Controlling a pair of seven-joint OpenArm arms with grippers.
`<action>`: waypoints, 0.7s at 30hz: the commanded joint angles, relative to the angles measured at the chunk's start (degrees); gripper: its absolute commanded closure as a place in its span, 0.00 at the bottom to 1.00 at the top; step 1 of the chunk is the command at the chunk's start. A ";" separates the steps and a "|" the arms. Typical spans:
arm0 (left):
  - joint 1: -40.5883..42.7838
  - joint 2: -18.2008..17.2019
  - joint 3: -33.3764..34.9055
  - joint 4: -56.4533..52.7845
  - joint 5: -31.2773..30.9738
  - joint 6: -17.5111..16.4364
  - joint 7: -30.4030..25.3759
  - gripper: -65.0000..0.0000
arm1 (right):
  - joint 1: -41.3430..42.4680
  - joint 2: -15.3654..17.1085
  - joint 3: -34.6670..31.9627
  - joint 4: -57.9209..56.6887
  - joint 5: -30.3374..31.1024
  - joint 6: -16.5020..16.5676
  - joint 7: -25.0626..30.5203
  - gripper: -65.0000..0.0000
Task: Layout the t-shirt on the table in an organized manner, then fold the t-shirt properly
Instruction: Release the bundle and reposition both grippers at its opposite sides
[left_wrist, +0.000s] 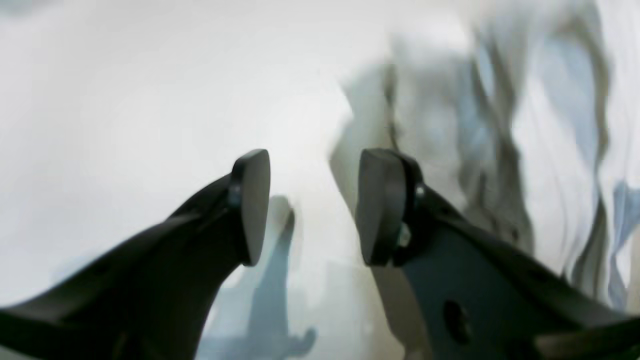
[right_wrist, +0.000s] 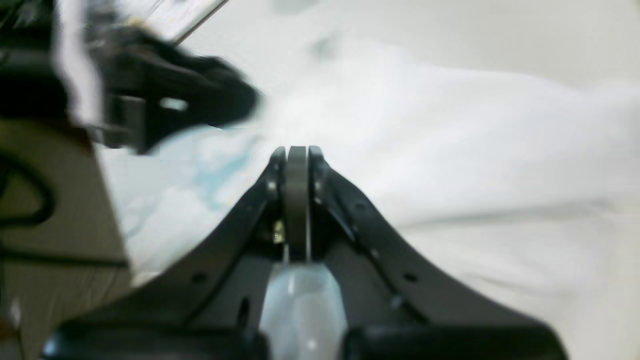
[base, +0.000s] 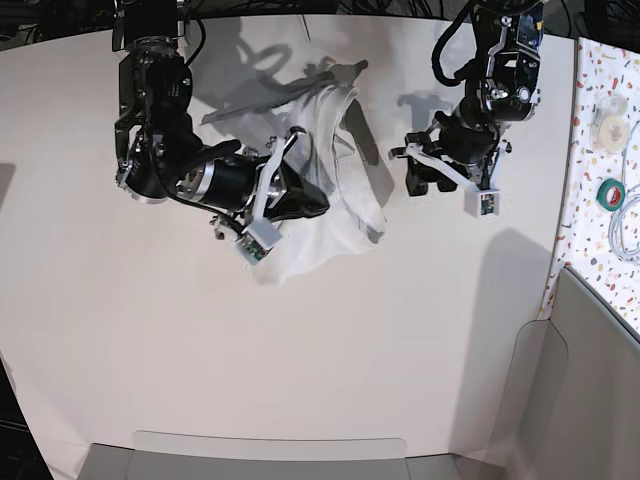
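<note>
Your t-shirt (base: 335, 185) lay bunched in a wrinkled heap on the table (base: 150, 350), toward the far middle of the top, not spread flat; part of it looked lifted where your right arm met it. Your right gripper (right_wrist: 297, 155) had its 2 pads pressed flat together; in the base view its tip sat in among the white cloth, though the blurred wrist view did not let you confirm that fabric was pinched between them. Your left gripper (left_wrist: 312, 205) stood partly open with nothing between its pads (left_wrist: 252, 205); the wrist view put the shirt's grey folds just beyond and to one side of it; in the base view it hovered beside the heap, apart from the cloth. At the table's side lay a speckled panel (base: 600, 200) carrying rolls of tape (base: 612, 192).
</note>
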 joint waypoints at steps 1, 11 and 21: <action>0.05 0.12 -0.26 1.33 -3.02 -0.50 -1.59 0.56 | 1.16 0.35 2.43 0.93 1.00 0.35 1.32 1.00; -1.01 0.82 -13.10 0.71 -46.80 -15.53 -2.29 0.66 | 3.97 2.28 18.78 -4.78 1.09 0.35 0.96 1.00; -1.54 1.00 -4.40 -3.16 -52.08 -24.68 8.17 0.95 | 7.13 -0.71 18.34 -10.50 1.18 0.35 0.79 1.00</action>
